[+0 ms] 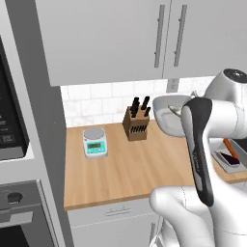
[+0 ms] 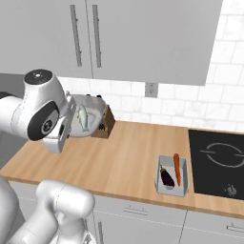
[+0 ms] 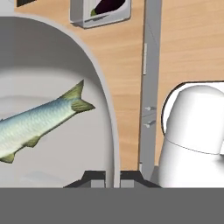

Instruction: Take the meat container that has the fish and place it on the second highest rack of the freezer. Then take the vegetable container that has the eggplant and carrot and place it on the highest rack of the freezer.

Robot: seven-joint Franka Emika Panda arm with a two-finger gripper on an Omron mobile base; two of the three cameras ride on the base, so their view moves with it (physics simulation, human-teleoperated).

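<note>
My gripper (image 3: 113,177) is shut on the rim of the meat container (image 3: 65,87), a pale grey bowl held up above the counter. The silvery-green fish (image 3: 35,124) lies inside it. In the base views the bowl (image 1: 169,113) (image 2: 90,116) hangs beside the knife block, with the fish (image 2: 82,117) showing and the arm covering the hand. The vegetable container (image 2: 171,177) sits on the counter beside the cooktop and holds the dark eggplant (image 2: 167,177) and the orange carrot (image 2: 177,169). Its corner (image 3: 100,15) shows at the top of the hand view. The freezer and its racks are out of view.
A knife block (image 1: 136,124) stands at the back of the wooden counter (image 1: 130,169), and a small scale (image 1: 94,142) sits to its left. The oven column (image 1: 14,144) rises at the left. A black cooktop (image 2: 219,159) lies at the right. Wall cabinets (image 2: 119,38) hang overhead.
</note>
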